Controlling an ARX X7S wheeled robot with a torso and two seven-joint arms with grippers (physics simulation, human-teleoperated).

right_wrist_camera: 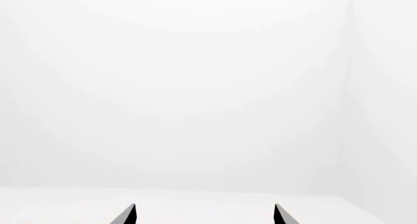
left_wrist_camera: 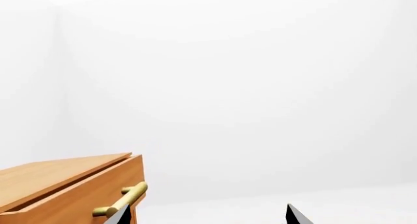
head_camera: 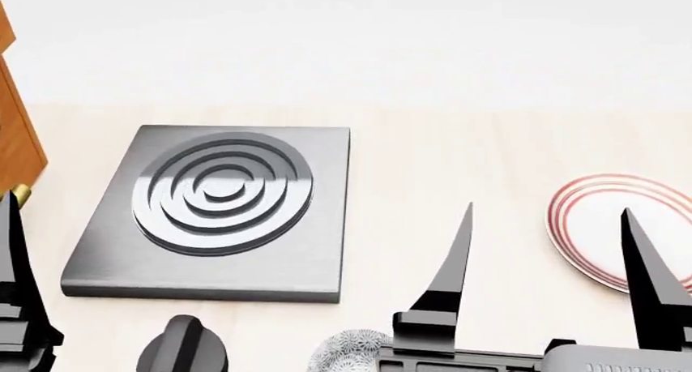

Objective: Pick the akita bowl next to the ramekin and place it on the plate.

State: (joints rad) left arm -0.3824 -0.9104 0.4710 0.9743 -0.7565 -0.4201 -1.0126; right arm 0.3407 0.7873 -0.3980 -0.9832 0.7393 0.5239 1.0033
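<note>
A speckled grey-and-white akita bowl [head_camera: 348, 349] peeks in at the head view's bottom edge, partly hidden behind my right gripper [head_camera: 547, 211]. The ramekin is out of view, so I cannot tell whether this bowl stands next to it. The white plate [head_camera: 589, 220] with red rings lies at the right, behind the right gripper's far finger. That gripper is raised with its jaws wide apart and nothing between them, and the right wrist view shows the right gripper [right_wrist_camera: 205, 215] against blank white. My left gripper [left_wrist_camera: 207, 215] is open and empty too, and one of its fingers [head_camera: 13, 242] shows at the far left.
A grey square cooktop [head_camera: 216, 214] with concentric rings lies on the pale counter, left of centre. A black knob [head_camera: 184, 348] sits in front of it. A wooden cabinet [head_camera: 15, 121] stands at the left, and its drawer with a brass handle [left_wrist_camera: 120, 200] is close to my left fingertip.
</note>
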